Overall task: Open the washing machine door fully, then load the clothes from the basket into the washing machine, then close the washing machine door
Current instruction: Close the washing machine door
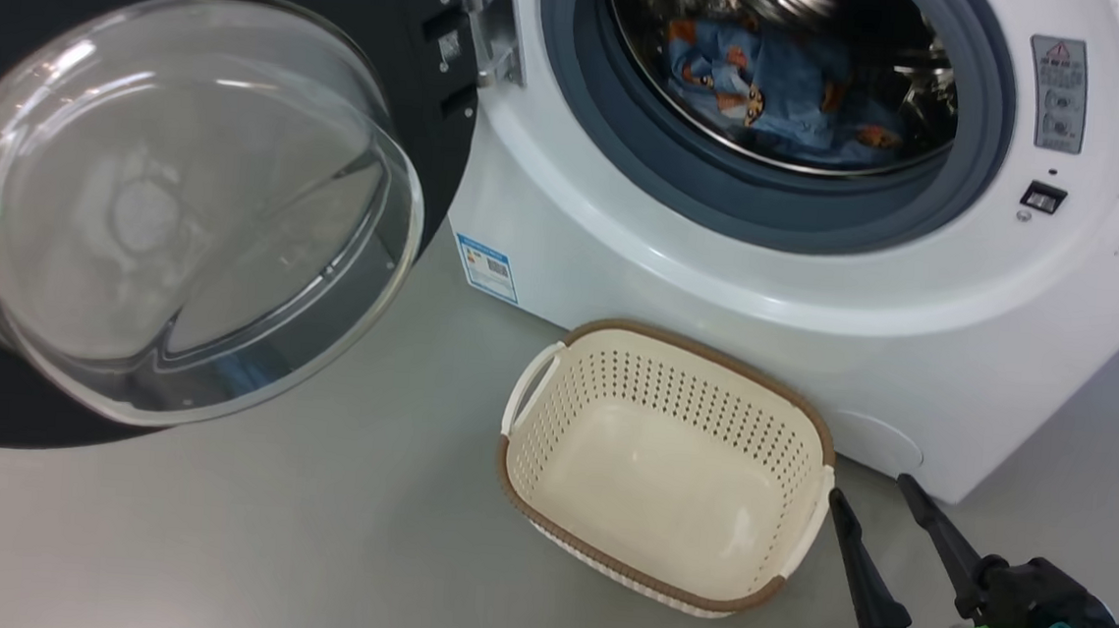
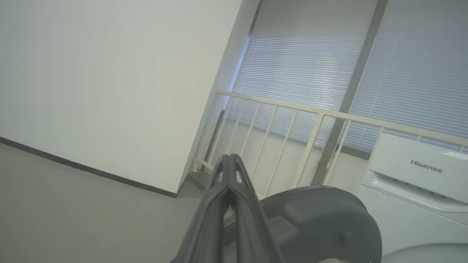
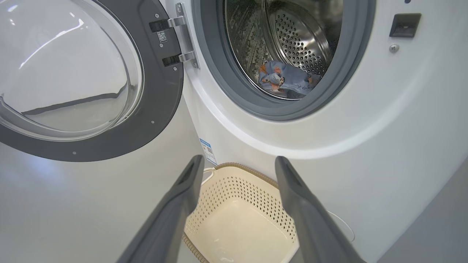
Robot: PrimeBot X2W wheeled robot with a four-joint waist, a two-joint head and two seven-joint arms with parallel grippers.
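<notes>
Light blue bear-print clothes (image 1: 772, 92) in the big white front-loading washing machine (image 1: 719, 286), cream perforated plastic basket (image 1: 676, 337) empty: the round glossy black door (image 1: 183, 209), wide open at left, probably wants a steady outer-rim push; right gripper (image 1: 872, 489) apart, left gripper (image 2: 230, 159) together.

The washing machine door (image 1: 173, 208) hangs swung wide to the left, leaving the round mouth of the washing machine (image 1: 812, 371) open to reach; the clothes (image 1: 782, 83) lie low in the drum (image 3: 303, 40), room above them. The basket (image 1: 673, 381) sits on the floor (image 1: 306, 552) just before the machine, below the mouth; bare floor lies between it and the door.
</notes>
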